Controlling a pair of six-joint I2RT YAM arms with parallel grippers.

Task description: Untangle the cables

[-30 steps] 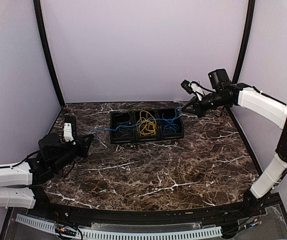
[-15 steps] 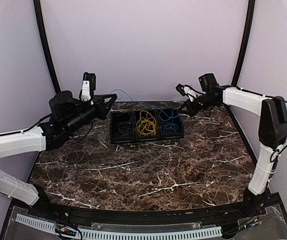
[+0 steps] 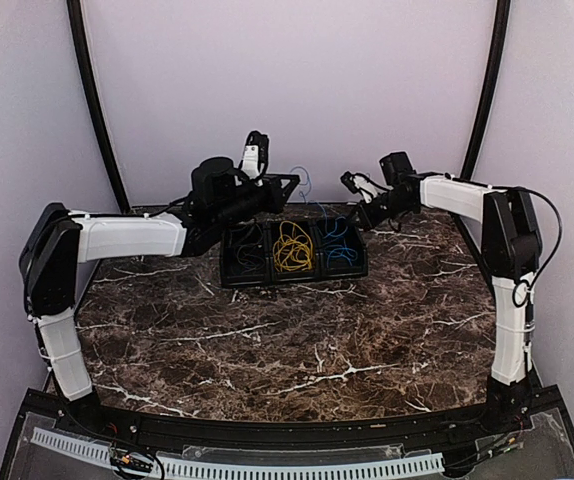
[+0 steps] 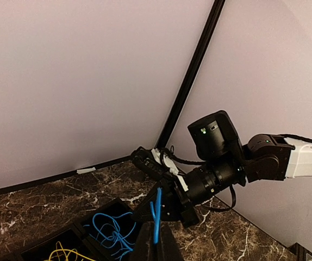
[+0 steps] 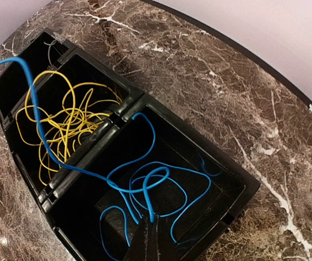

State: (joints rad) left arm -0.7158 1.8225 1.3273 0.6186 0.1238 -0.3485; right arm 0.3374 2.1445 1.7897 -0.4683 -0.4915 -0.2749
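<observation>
Where left gripper (image 4: 155, 232) clamps, blue cable (image 4: 156, 209) protrudes.

I see yellow cables (image 5: 63, 125) tangled in the tray's (image 5: 248, 187) middle compartment, blue cables (image 5: 161, 182) looped alongside, one blue strand (image 5: 36, 117) rising out.

My left claw (image 3: 289, 184) has risen from the left side of the table (image 3: 317, 340) to above the tray (image 3: 267, 279), and it lifted the blue cable (image 4: 156, 215) up. My right claw (image 3: 360, 212) came a little leftward.
</observation>
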